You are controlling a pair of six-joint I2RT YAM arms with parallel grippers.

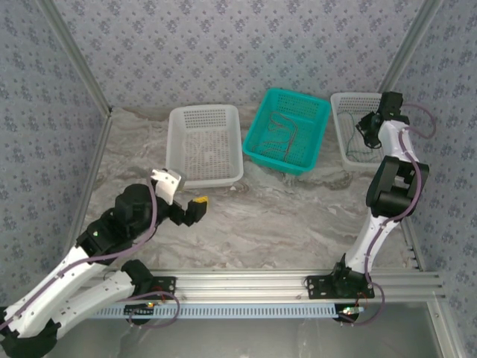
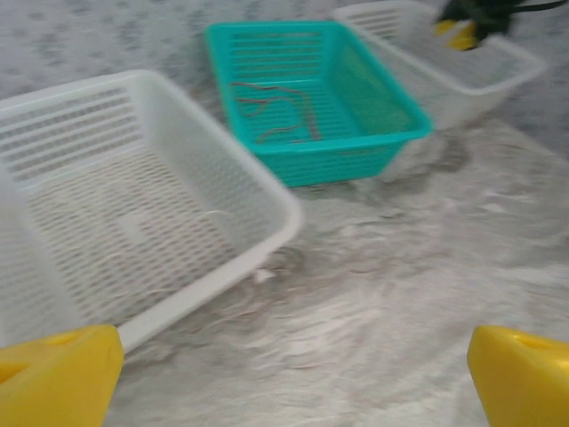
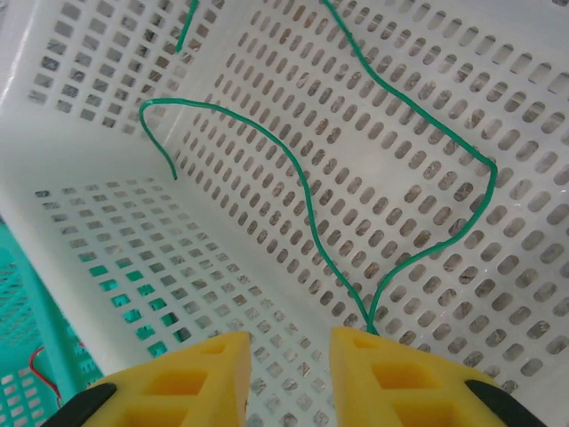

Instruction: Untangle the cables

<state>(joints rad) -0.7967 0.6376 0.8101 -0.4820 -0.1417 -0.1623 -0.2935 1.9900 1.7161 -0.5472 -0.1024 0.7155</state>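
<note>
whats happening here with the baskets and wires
The right hand reaches into the right white basket, fingers slightly apart, with a green cable running up to one fingertip. Reddish cables lie in the teal basket. The left hand hangs wide open over the table beside the left white basket.

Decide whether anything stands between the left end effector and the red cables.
Yes: the teal basket's near wall rises in front of the red cables; the left end effector must likely come over it.
</note>
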